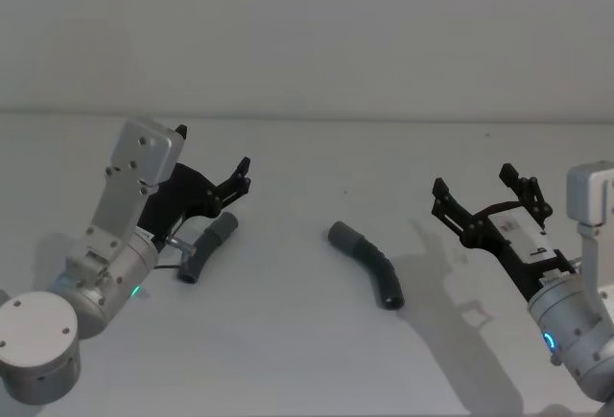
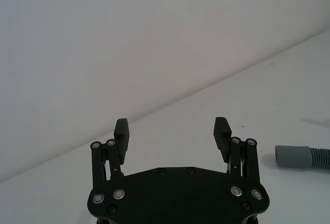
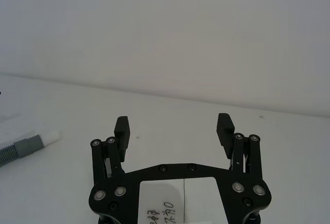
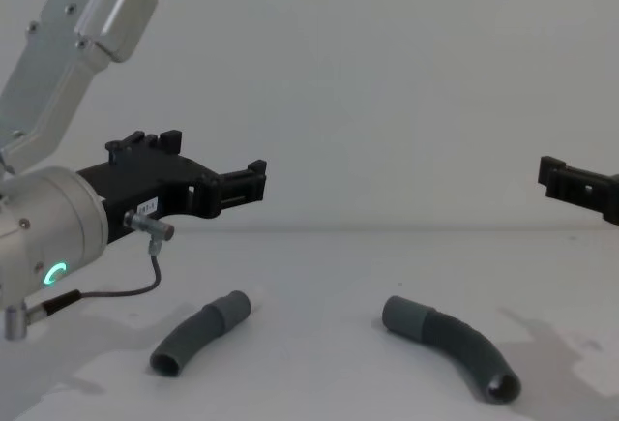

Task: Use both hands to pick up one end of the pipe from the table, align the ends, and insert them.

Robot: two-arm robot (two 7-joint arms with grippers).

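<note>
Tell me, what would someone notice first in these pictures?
Two dark grey, curved, ribbed hose pieces lie apart on the plain white-grey table: the shorter one on the left, the longer one near the middle. The black, angular left gripper on its silver-grey arm hangs open above the table by the shorter one, and the matching right gripper hangs open on the right.

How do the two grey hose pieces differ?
The left dark grey ribbed hose piece is shorter and straighter; the right hose piece is longer, more bent. The left one lies by the left gripper; the right one lies centrally. Both rest ungripped on the white-grey table.
</note>
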